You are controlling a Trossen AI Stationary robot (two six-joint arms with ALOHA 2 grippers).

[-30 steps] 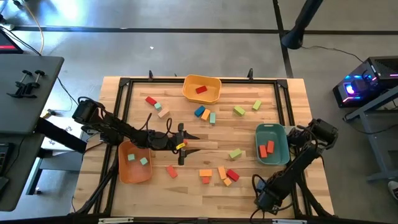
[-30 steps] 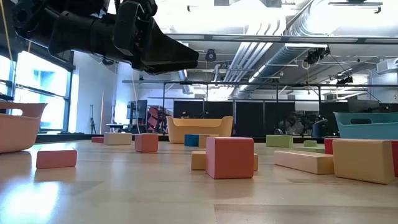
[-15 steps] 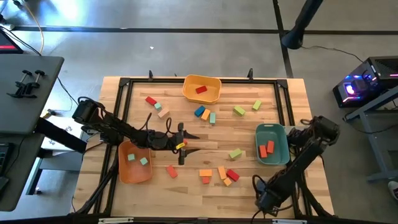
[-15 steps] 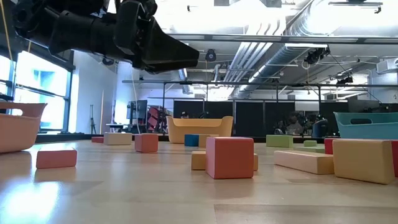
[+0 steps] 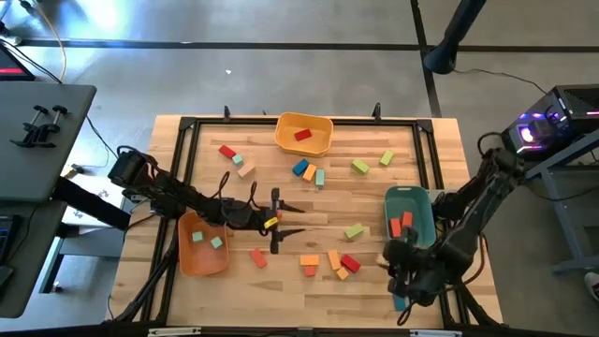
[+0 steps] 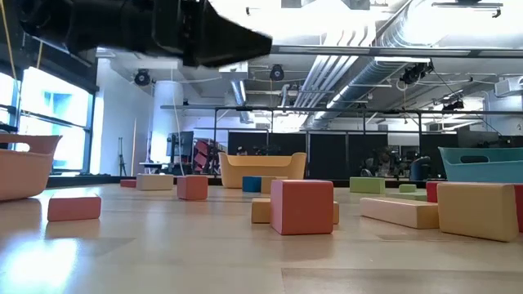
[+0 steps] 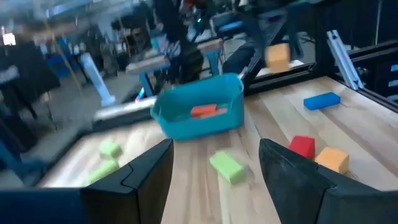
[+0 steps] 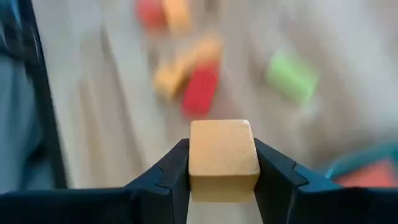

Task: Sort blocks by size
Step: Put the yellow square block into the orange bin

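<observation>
R gripper clenched on 1 tan block, at table's 5 o'clock corner. L gripper at center, jaws spread, holding nothing. Other blocks scattered at 6.

I log: tan block in my right tool's black fingers; teal bin with red-orange blocks; yellow bin; orange bin; pale wood tabletop.

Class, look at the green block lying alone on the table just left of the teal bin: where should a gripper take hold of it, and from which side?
Grip the green block across its two long faces, from straight above. It lies flat, with bare table around it.
</observation>
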